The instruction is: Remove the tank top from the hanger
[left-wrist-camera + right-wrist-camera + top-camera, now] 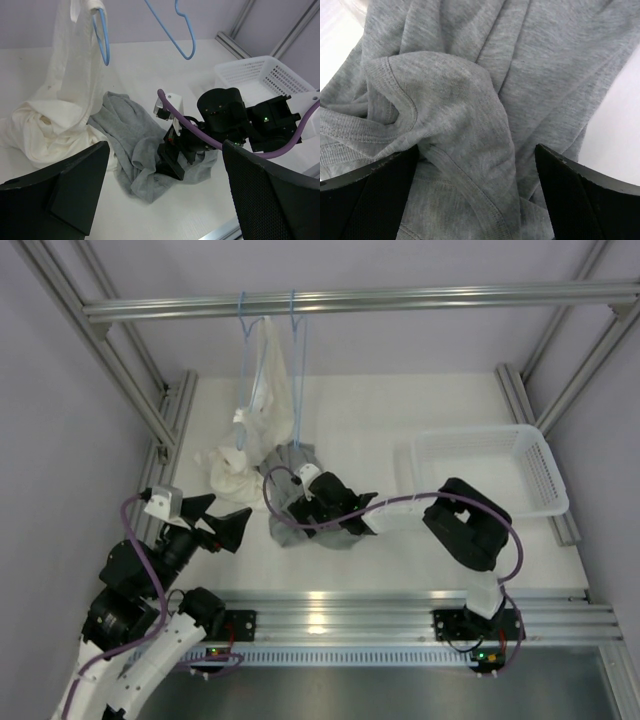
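Observation:
The grey tank top [292,525] lies crumpled on the white table, also in the left wrist view [127,132] and filling the right wrist view [470,75]. A bare light-blue hanger [297,360] hangs from the top bar above it; in the left wrist view the hanger [181,37] is apart from the fabric. My right gripper [303,502] is low on the tank top, open, with a fold of grey fabric between its fingers [370,200]. My left gripper [228,510] is open and empty, left of the tank top.
A second light-blue hanger [243,325] holds a white cream garment [262,390] that trails onto the table at the left. A white basket [540,475] stands at the right. An aluminium bar [400,300] crosses the back, with frame posts at both sides.

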